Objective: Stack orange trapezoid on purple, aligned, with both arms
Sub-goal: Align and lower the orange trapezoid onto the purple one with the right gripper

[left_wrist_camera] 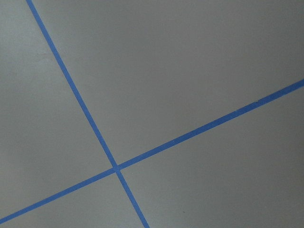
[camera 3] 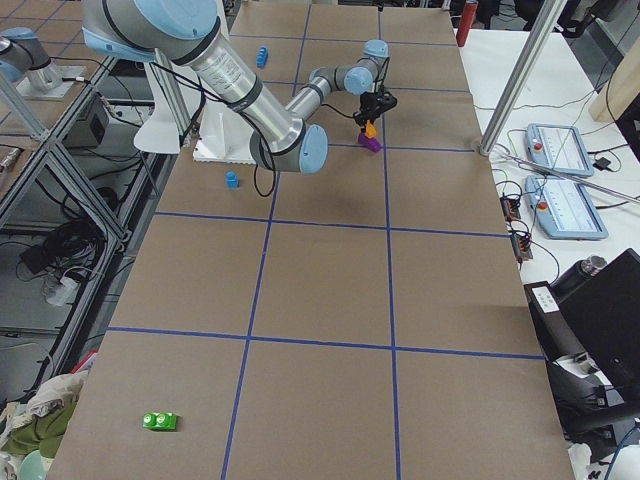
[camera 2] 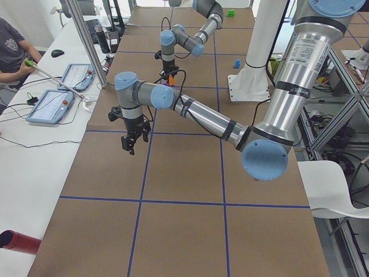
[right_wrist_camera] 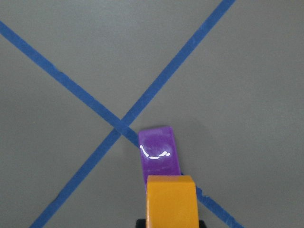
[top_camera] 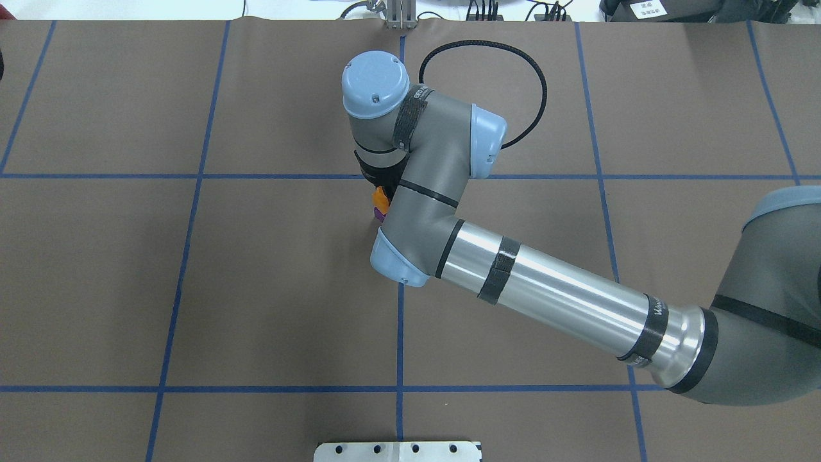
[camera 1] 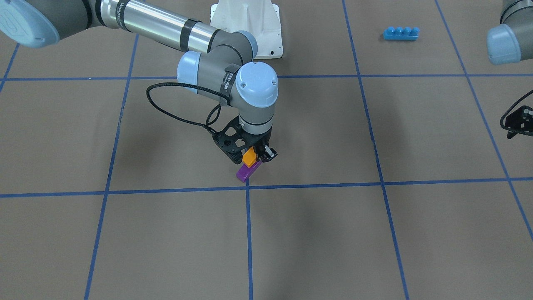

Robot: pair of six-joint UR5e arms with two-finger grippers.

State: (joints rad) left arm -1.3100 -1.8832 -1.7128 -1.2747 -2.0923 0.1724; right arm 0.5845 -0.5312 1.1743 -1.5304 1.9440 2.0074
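Covering the purple (right_wrist_camera: pixel 159 154) partly: orange trapezoid (right_wrist_camera: pixel 171 199) in right gripper (camera 1: pixel 252 157).

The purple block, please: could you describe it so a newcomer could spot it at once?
On the brown table, follow the right arm to its claw near a blue tape crossing. The purple block lies under that claw, just below the orange trapezoid held there. It is the only purple piece, long and low.

Overhead, the right arm (top_camera: pixel 428 192) hides most of the orange trapezoid (top_camera: pixel 381 196) and purple block (top_camera: pixel 378 217).
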